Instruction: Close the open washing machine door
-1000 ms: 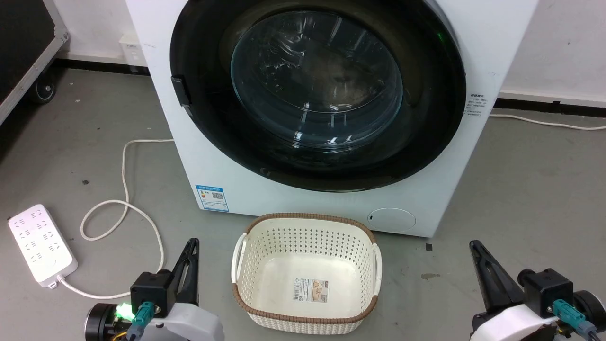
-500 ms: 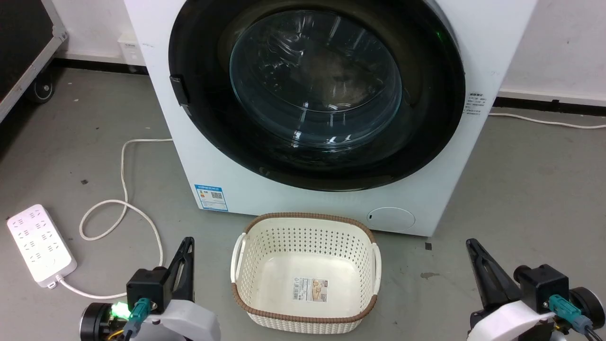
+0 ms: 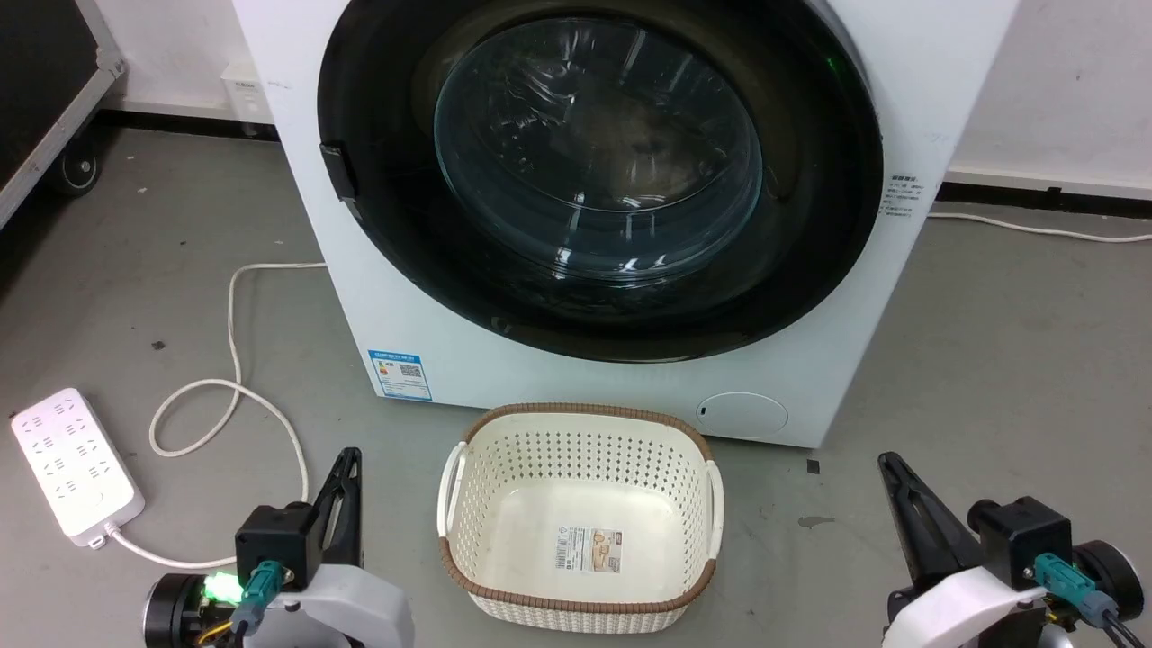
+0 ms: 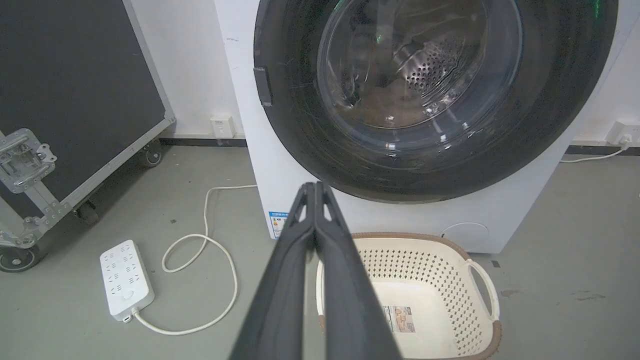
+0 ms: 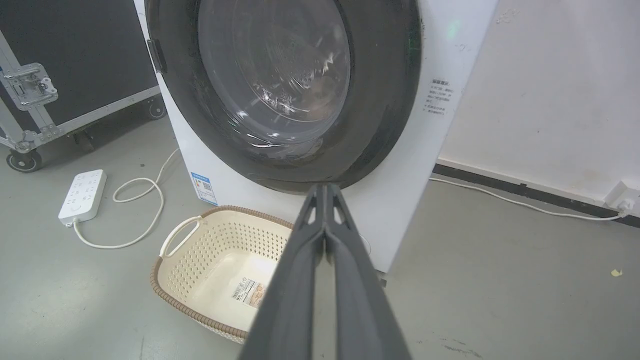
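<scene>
Washing machine door (image 3: 598, 180) is seen shut flush against the front of the washing machine (image 3: 396, 306), so the task is judged done. Left gripper (image 3: 347, 463) and right gripper (image 3: 890, 468) are held low on either side of the laundry basket (image 3: 580, 409), fingers pressed together on nothing. They are well apart from the door, likely parked because no push is needed.

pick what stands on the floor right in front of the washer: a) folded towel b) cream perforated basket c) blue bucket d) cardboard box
b, since a cream perforated basket with a brown rim stands on the floor just before the washing machine.
</scene>
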Robot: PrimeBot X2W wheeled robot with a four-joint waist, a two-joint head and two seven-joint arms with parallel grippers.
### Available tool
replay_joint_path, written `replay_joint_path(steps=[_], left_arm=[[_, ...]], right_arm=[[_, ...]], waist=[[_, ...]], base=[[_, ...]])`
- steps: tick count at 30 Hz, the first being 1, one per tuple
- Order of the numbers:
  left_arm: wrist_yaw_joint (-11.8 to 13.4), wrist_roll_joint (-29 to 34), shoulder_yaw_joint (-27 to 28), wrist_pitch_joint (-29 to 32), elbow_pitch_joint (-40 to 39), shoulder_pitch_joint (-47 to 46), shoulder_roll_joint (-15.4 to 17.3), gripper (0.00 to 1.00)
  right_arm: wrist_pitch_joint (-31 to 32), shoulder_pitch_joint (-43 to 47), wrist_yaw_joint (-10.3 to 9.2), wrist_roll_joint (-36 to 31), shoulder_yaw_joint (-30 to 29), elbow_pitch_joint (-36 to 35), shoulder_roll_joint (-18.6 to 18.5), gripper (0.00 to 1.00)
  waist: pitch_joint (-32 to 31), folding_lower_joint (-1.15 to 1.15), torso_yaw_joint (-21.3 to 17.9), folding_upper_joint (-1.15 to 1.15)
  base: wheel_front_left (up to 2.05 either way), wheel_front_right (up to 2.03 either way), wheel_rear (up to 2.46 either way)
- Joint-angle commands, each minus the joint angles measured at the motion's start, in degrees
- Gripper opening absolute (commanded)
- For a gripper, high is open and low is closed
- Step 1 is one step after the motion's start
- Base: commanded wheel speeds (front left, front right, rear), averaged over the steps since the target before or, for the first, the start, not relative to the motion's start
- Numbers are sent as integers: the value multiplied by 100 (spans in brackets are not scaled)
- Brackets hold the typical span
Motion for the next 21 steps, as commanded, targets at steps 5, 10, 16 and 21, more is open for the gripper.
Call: replay_joint_path(steps=[5, 10, 16, 21], left_arm=[[15, 55, 63, 85, -73, -5, -14, 0], [16, 60, 69, 96, -80, -5, -16, 0], [16, 60, 69, 96, -80, -5, -16, 0], [16, 60, 69, 96, -80, -5, -16, 0]], right_arm=[[90, -84, -4, -43, 37, -68, 29, 0], [102, -86, -4, -43, 41, -72, 29, 0], [102, -86, -4, -43, 41, -72, 29, 0], [102, -86, -4, -43, 41, -72, 29, 0]], waist=[[5, 0, -5, 0], [5, 0, -6, 0], [5, 0, -6, 0], [5, 0, -6, 0]], base=[[0, 0, 0], [0, 0, 0], [0, 0, 0], [0, 0, 0]])
